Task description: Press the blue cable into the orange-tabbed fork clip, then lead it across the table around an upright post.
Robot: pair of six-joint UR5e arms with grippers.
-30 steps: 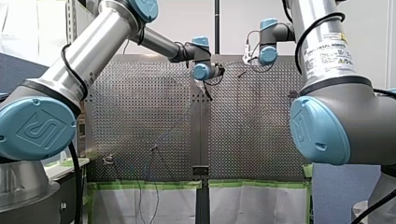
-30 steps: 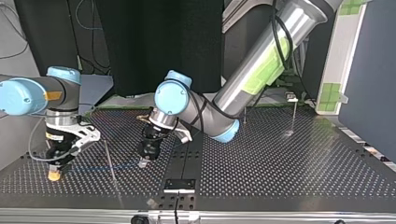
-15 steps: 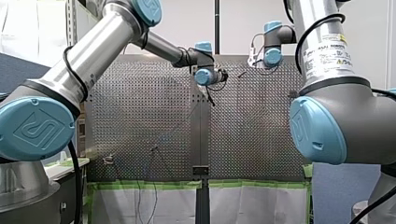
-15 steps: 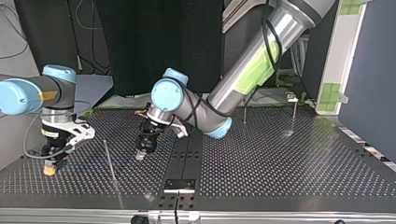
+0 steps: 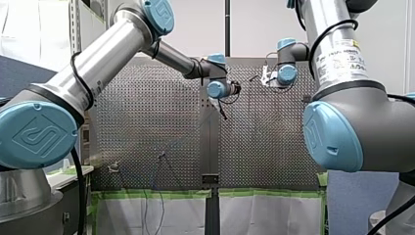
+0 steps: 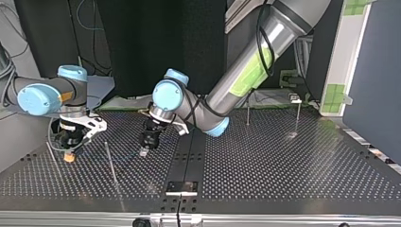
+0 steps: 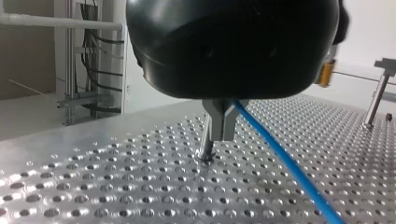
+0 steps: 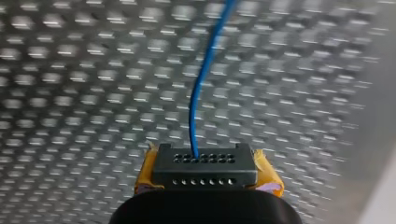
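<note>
Top view: you are facing both arms across the perforated desk [image 6: 283,170]; places below are given from each end effector.
left arm [image 6: 246,71]: it enters at this view's upper right and bends down over the desk's middle.
right arm [image 6: 40,97]: it enters at this view's left edge, with its wrist turned down to the desk.
left end effector [image 7: 220,135]: your left wrist view shows the metal fingers drawn narrow, pinching the blue cable, with the tips low over the desk.
right end effector [image 8: 205,165]: the yellow-padded fingers are closed, and the cable comes out from the middle of the dark block between them.
upright post [image 6: 110,163]: a thin rod stands between the two end effectors, apart from both.
further posts [image 6: 248,116]: two stand well apart from the left end effector, beyond its arm.
blue cable [image 7: 280,158]: it is held by both end effectors. It leaves the left end effector's fingers and slants down over the desk; from the right end effector it runs straight ahead above the holes.
</note>
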